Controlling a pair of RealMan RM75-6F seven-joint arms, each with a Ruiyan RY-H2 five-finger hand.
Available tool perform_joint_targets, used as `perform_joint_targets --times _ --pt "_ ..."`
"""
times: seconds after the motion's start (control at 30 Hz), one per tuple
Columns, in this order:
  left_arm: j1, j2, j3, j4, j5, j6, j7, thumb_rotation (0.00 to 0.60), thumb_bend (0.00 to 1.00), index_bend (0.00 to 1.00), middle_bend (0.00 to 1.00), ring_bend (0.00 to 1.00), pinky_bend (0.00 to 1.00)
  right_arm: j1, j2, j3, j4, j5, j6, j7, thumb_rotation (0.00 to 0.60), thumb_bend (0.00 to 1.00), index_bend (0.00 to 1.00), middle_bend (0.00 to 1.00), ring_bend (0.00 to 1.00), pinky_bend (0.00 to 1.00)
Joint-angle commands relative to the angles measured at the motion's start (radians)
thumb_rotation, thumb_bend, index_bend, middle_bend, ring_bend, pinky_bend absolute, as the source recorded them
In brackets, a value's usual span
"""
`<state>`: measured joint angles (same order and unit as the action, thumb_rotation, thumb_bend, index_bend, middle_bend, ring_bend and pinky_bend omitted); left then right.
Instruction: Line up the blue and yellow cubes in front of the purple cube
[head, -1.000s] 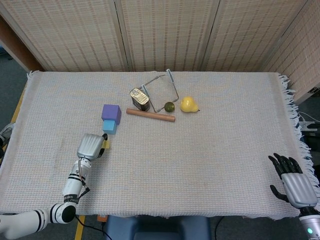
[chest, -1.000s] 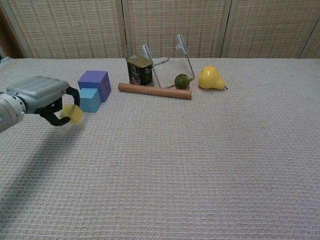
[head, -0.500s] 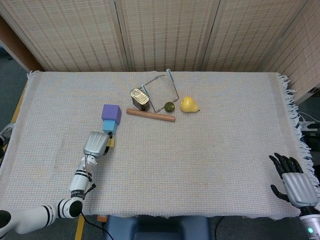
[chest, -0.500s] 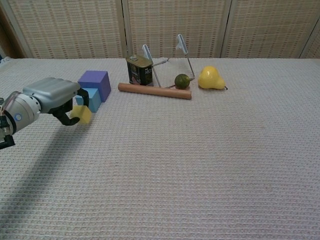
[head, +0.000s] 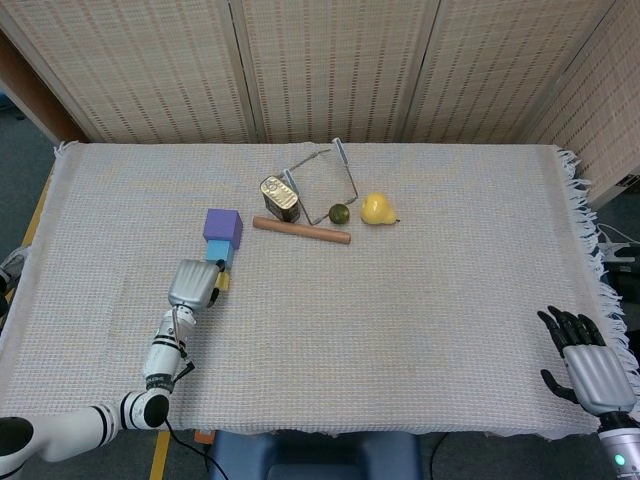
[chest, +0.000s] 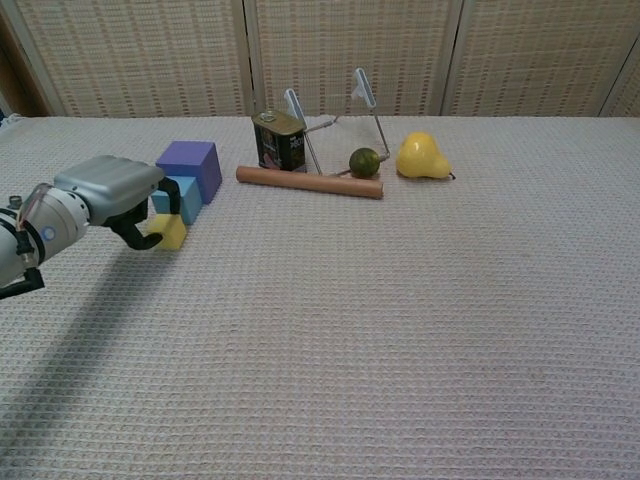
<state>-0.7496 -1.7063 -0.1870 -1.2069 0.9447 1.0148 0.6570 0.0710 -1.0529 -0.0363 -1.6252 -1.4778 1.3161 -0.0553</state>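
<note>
The purple cube (head: 222, 226) (chest: 191, 166) stands left of centre, with the blue cube (head: 217, 251) (chest: 181, 197) touching its near side. My left hand (head: 193, 283) (chest: 108, 187) pinches the yellow cube (head: 222, 281) (chest: 169, 232) just in front of the blue cube, low at the cloth. Its fingers curl around the yellow cube's left side. My right hand (head: 590, 365) rests open at the table's near right corner, far from the cubes; the chest view does not show it.
Right of the cubes lie a tin can (head: 280, 197) (chest: 279, 141), a wooden rod (head: 301, 231) (chest: 310, 182), a metal wire frame (head: 334, 172) (chest: 340, 113), a lime (head: 339, 213) (chest: 364, 162) and a yellow pear (head: 377, 208) (chest: 422, 157). A woven cloth (head: 420, 300) covers the table.
My left hand has carried the yellow cube right and toward the blue cube, lowering it until it sits just in front of the blue cube. The right hand has not moved.
</note>
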Motion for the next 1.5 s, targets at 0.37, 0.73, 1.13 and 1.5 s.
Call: perform_joint_targets --times 0.37,0.73,1.13,1.5 --pt "0.018 0.022 0.018 -0.058 0.05 0.064 0.006 0.6 0.38 0.32 1.0 1.0 1.0 -0.002 0.003 -0.002 -0.003 -0.003 0.004 0.002 0.6 0.1 0.0 0.0 0.0 0.0" --pt "0.098 0.116 0.103 -0.24 0.131 0.119 -0.032 0.6 0.52 0.34 1.0 1.0 1.0 0.0 0.0 -0.006 -0.006 -0.01 0.0 -0.006 0.6 0.1 0.0 0.0 0.0 0.0" --pt "0.105 0.108 0.133 -0.221 0.058 0.034 0.007 0.6 0.52 0.24 1.0 1.0 1.0 -0.006 0.002 -0.012 -0.011 -0.024 0.013 -0.008 0.6 0.1 0.0 0.0 0.0 0.0" --pt "0.097 0.093 0.108 -0.18 0.04 0.026 0.001 0.6 0.59 0.19 1.0 1.0 1.0 -0.005 0.001 -0.01 -0.009 -0.02 0.009 -0.006 0.6 0.1 0.0 0.0 0.0 0.0"
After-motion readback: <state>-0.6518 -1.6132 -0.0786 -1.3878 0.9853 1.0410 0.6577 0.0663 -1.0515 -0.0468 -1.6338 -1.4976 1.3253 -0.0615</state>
